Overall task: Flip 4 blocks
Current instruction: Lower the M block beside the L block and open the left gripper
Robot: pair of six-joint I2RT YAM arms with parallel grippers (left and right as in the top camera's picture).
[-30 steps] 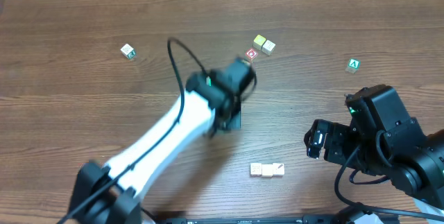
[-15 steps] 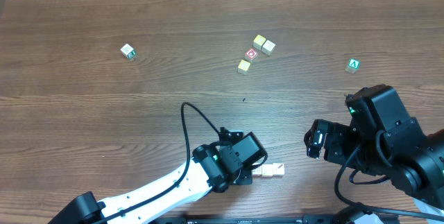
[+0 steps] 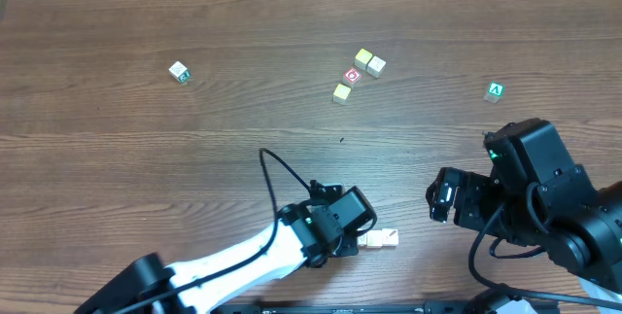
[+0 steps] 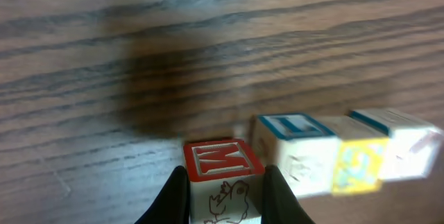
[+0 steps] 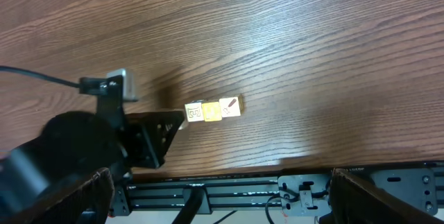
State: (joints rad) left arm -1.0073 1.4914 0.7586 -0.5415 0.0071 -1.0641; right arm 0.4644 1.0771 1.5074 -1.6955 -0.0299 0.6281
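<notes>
**Steadily: you held one block beside the row at the near edge**

You had the left gripper (image 4: 223, 191) pinched almost shut on the held block (image 4: 223, 163). One jaw lay flat on each side, a red letter face was on the side, and a line drawing faced up. The block sat just beside the row of blocks (image 4: 347, 151), three pale cubes lying end to end close to the near edge of the table (image 3: 117, 158), a little right of its middle. The wrist view cut off the held block's underside, so you could not tell whether it touched the wood or its neighbour.

The right gripper (image 3: 442, 200) stood with its jaws wide apart and nothing between them. It was parked toward the near right corner, well clear of the row.

The step looked like setting this block down as it was, the fourth in line. To do it well, you wanted to keep the wrist steady, with the block already low. You also needed to keep the block square to the row and leave a sliver of room, so the gripper did not shove the blue-sided cube (image 4: 291, 130). Only once the block sat flat was it safe to open and lift straight up. A sideways exit risked dragging the line askew.
</notes>
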